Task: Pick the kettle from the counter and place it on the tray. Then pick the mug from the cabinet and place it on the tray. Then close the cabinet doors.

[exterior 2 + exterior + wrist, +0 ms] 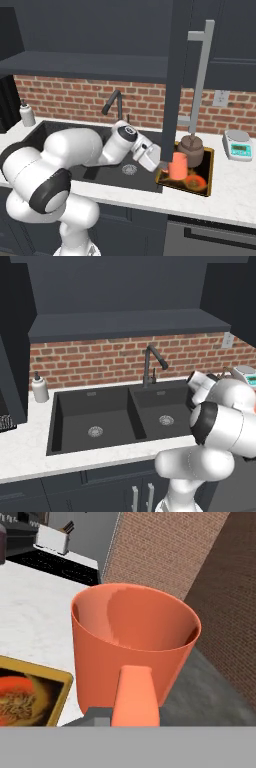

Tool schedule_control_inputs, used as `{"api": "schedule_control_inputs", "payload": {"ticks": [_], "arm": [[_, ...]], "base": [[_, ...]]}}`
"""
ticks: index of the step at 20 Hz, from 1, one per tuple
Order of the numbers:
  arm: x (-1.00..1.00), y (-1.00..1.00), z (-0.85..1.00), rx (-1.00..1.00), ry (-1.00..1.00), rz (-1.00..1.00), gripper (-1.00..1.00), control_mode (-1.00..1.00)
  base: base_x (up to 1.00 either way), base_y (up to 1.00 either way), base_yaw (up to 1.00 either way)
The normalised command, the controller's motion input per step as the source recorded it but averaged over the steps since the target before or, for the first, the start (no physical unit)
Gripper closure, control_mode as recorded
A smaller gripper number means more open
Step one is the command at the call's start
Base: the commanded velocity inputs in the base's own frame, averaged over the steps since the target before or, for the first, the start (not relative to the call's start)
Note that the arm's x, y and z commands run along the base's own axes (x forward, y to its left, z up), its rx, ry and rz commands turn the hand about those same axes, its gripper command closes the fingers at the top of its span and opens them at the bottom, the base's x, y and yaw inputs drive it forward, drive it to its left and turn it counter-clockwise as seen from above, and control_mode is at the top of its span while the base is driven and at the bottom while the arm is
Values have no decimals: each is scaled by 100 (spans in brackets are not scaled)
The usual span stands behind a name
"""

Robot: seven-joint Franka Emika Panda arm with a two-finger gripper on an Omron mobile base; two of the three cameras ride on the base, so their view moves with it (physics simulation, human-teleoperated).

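gripper: clamped on the mug handle, fingers hidden behind the mug in the right base view; reaches out from the arm over the sink's right edge
mug: orange, upright, held just beyond the gripper, over the near-left part of the tray; cannot tell if its base touches the tray; hand view shows its open rim straight ahead and the handle pointing back at the gripper
tray: dark inside, golden rim, on the counter just past and below the gripper; one corner shows beside the mug in the hand view
kettle: brownish-grey, upright on the far part of the tray, beyond the gripper, behind the mug
counter: white, under the tray
cabinet door: dark, swung open, its edge hanging above the gripper, long silver bar handle above the kettle
sink: black double basin, behind and below the gripper
scale: white, on the counter well beyond the tray
soap bottle: white, far from the gripper, past the sink's other end
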Motion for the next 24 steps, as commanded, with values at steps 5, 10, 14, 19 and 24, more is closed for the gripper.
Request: {"api": "schedule_control_inputs", "payload": {"ticks": [5, 10, 14, 19, 24], "arm": [[7, -8, -24, 4, 0, 22, 100, -100], [19, 0, -20, 12, 0, 16, 100, -100], [22, 0, -12, 13, 0, 11, 100, -100], [30, 0, -9, 7, 0, 6, 100, -100], [26, 0, -22, 2, 0, 2, 100, -100]], "base": [[0, 0, 0], [0, 0, 0], [0, 0, 0], [0, 0, 0], [0, 0, 0]]}}
